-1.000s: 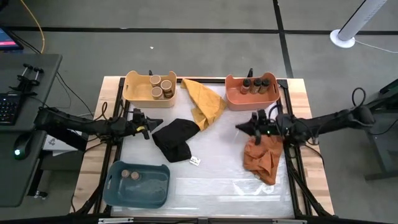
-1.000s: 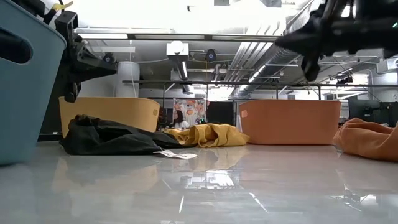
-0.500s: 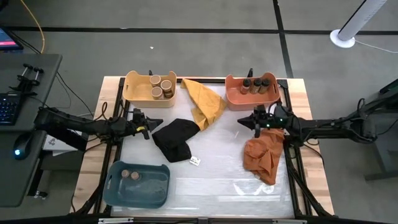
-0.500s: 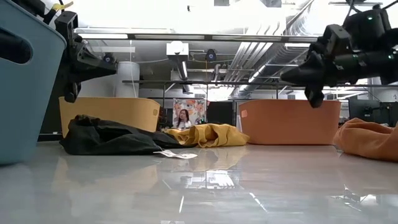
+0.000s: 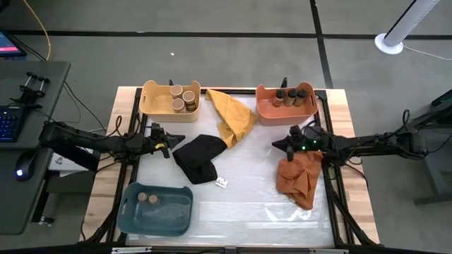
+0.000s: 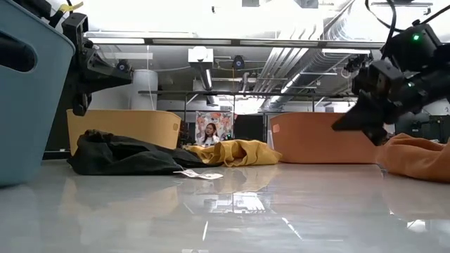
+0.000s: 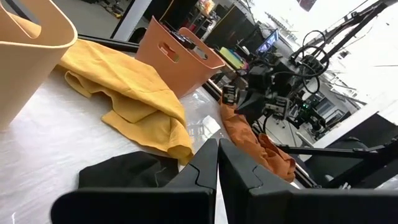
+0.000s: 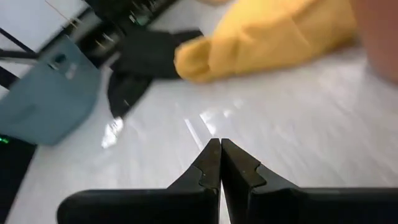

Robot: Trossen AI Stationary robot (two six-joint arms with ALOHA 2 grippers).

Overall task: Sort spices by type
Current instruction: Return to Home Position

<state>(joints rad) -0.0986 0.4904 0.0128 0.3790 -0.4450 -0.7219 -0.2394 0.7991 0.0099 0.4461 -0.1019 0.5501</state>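
Sorting looks done, each type kept apart. The blue plastic bin (image 5: 176, 215) holds two brown-topped spice jars (image 5: 147, 198), the yellow plastic bin (image 5: 150, 99) three tan-topped jars (image 5: 180, 97), and the orange plastic bin (image 5: 264, 107) three dark-topped jars (image 5: 290, 94). The yellow cloth (image 5: 233, 114), black cloth (image 5: 199, 156) and orange cloth (image 5: 296, 180) lie loose between them. The left tool (image 5: 180, 138) and right tool (image 5: 275, 144) hover empty, fingers pressed together, the left still, the right moving lower. The glossy white tabletop (image 5: 247, 204) mirrors the ceiling lights. Beyond it is an open workshop, with a person (image 6: 209, 133).

A black cloth (image 5: 198, 156) lies crumpled just ahead of the left pincer (image 5: 178, 138), with a yellow cloth (image 5: 233, 116) roughly between it and the right pincer (image 5: 277, 144). An orange cloth (image 5: 296, 180) is heaped by the right pincer. On the counter (image 5: 247, 204), a yellow bin (image 5: 148, 99) and a blue bin (image 5: 173, 212) flank the left pincer, and an orange bin (image 5: 263, 109) stands near the right.
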